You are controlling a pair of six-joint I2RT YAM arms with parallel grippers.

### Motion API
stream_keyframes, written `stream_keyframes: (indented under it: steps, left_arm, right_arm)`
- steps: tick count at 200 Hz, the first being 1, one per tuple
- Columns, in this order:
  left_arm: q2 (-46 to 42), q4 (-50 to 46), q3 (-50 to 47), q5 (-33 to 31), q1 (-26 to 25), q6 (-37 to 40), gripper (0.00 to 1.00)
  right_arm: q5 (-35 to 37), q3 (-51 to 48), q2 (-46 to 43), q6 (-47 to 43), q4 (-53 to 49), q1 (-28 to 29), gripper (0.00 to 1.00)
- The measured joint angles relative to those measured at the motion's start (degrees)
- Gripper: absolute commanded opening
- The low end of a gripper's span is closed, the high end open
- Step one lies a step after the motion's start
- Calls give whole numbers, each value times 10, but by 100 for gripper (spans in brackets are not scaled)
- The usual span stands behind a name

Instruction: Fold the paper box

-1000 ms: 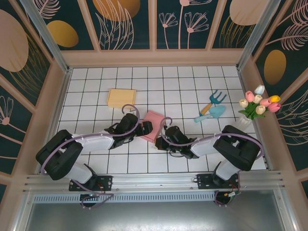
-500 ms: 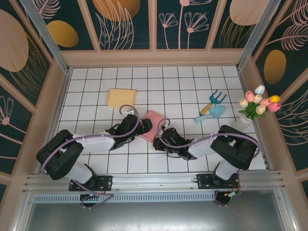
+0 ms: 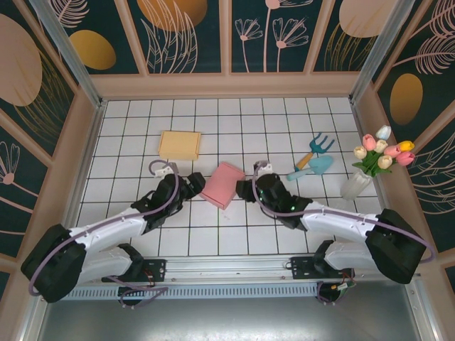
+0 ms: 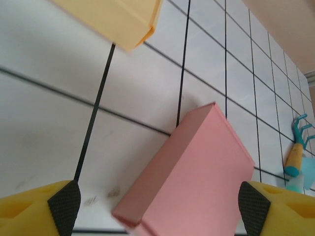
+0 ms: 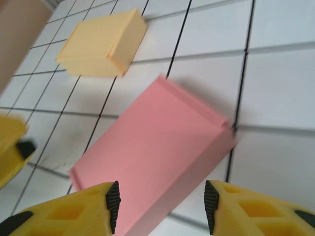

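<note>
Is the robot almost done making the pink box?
Nearly, it seems. Done: the pink box lies closed up on the table, shaped like the yellow box behind it. In hand: nothing; the left gripper and right gripper are both open, one on each side of it. Left: maybe pressing a flap flat, though I cannot see any flap standing open.

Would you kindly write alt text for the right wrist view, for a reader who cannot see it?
A pink rectangular paper box lies closed and slanted on the white tiled table, beyond the right end effector, whose yellow fingers stand apart at the bottom edge. A pale yellow paper box sits farther off at the upper left.
</note>
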Motion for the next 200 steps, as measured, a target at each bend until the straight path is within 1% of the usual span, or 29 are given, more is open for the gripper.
stream_keyframes:
  steps: [22,40,75,100,133,163,200]
  left_arm:
    - [-13,-5,-16,1,-39,-37,86]
    - [-14,-2,-20,8,-64,-72,86]
    - [4,15,-30,27,-71,-119,87]
    - [37,29,-30,36,-71,-131,86]
    - [86,52,-23,50,-71,-138,85]
    - [131,71,-2,61,-71,-140,82]
    - [171,75,27,55,-71,-135,72]
  right_arm:
    - [-27,52,35,-60,-21,-61,57]
    - [-59,87,83,-104,-24,-92,57]
    - [-136,145,189,-167,-31,-129,57]
    - [-180,176,252,-189,-33,-149,57]
    - [-237,197,305,-202,-31,-165,58]
    - [-275,208,325,-205,-15,-170,58]
    - [-307,210,334,-206,-3,-172,56]
